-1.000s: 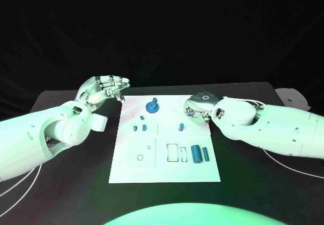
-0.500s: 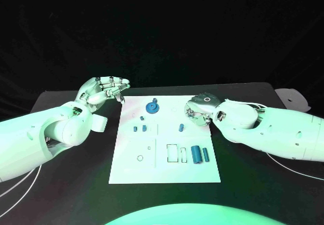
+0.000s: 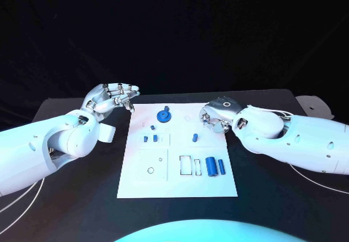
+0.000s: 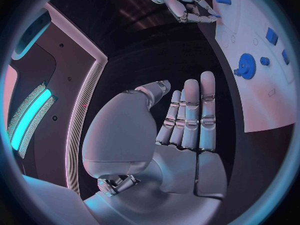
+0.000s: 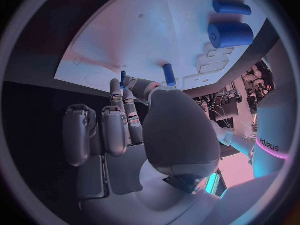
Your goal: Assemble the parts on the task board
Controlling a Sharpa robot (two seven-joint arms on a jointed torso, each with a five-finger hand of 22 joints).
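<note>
While the board (image 3: pixel 178 179) sits mid-worktop (image 3: pixel 276 201) with blue parts (image 3: pixel 211 165) scattered on it, the right hand (image 3: pixel 217 115) hovers at its far right corner, fingers curled on a small blue part, and the left hand (image 3: pixel 113 97) hangs off the far left corner, empty, fingers loosely apart.

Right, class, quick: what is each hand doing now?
Left hand: open, holding nothing, beside the board.
Right hand: over the board's far right corner, holding a small blue part.
</note>
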